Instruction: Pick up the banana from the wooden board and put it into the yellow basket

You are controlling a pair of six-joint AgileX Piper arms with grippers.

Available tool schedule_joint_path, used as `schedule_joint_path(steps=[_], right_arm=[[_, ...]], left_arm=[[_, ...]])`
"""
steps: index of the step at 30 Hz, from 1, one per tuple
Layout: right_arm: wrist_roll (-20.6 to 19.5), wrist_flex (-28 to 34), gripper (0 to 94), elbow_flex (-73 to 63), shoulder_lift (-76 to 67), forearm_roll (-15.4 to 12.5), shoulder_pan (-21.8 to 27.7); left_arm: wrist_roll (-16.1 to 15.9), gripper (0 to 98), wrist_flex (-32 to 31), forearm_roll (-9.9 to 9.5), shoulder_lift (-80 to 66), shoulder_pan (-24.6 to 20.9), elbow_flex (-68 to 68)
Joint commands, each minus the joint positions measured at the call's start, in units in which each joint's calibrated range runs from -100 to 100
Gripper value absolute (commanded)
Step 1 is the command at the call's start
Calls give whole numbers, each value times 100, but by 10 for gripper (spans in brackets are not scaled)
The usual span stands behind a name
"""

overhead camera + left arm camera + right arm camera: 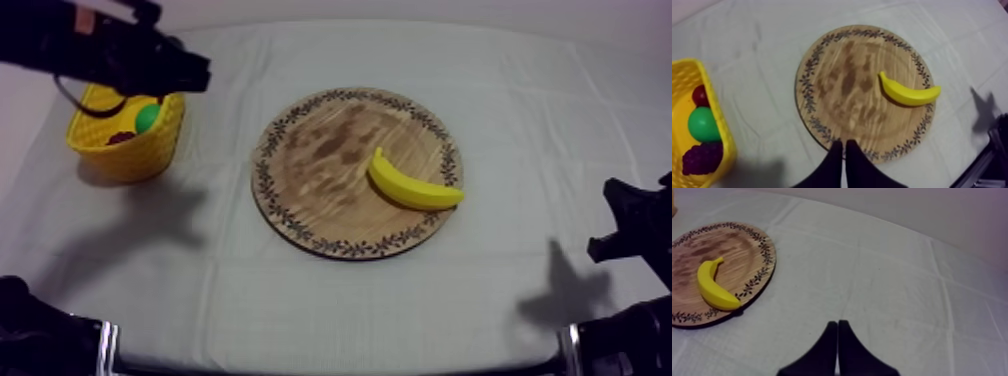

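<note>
Nothing readable is showing: no text, label, brand, number or sign. The board (330, 150) is carrying a leafy pattern round its rim, not letters. The banana (412, 184), the basket (140, 150) and the cloth (560, 120) are showing plain surfaces with no writing.

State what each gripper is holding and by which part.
Nothing is held. The left gripper and the right gripper are both shut on nothing; the banana lies free on the wooden board.
</note>
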Motion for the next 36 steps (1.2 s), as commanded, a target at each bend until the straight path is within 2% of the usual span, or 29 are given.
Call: schedule_joint_path(steps=[1,10,17,26,36], right_arm=[[-1,2,3,1,0,0,4],[-1,2,3,1,0,0,4],[-1,2,3,1,0,0,4],[-1,2,3,1,0,0,4],[-1,2,3,1,0,0,4]], left_arm=[[-2,0,340,-6,586,200,-850],[-19,0,1337,-10,1904,645,-2551],[-13,0,1826,-7,2720,936,-3578],[46,0,1975,49,3502,1307,-4623],[-258,0,2152,183,3965,1379,-5006]])
